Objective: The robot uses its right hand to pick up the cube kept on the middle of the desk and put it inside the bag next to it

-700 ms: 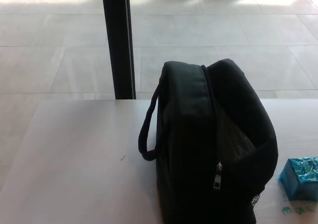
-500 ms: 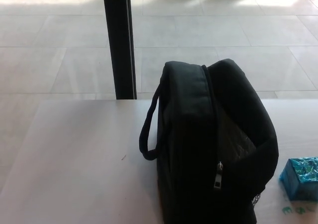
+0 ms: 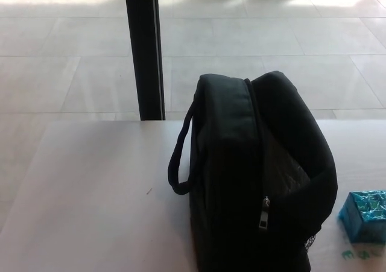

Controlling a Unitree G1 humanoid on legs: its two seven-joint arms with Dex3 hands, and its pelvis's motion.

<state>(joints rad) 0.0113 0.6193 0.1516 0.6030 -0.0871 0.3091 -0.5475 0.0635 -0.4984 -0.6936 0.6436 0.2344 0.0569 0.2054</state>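
Cube: the teal cube [image 3: 365, 216] sits on the desk [image 3: 90, 193] at the right edge of the head view, partly cut off by the frame; it lies free, nothing touching it.
Cube position: just beside the bag [image 3: 259, 175], on its right, near but apart; this side faces the robot's right arm, so the reach should be short.
Bag: black, standing upright in the middle of the desk, its zip [image 3: 264, 211] run open along the top and front so the right part gapes; the opening faces up and toward the cube, which suits a drop from above.
Bag handle: a loop [image 3: 180, 157] hangs on the left side, away from the cube and clear of the likely path.
Mark: green print [image 3: 356, 255] shows on the desk just in front of the cube; unreadable.
Right hand: not in view; finger state cannot be told.
Left hand: not in view; finger state cannot be told.
Task stage: judged not begun; cube not yet lifted.
Risk: the soft bag wall may sag and narrow the opening.
Surroundings: a dark post [image 3: 145, 49] stands behind the desk on a pale tiled floor [image 3: 60, 43].
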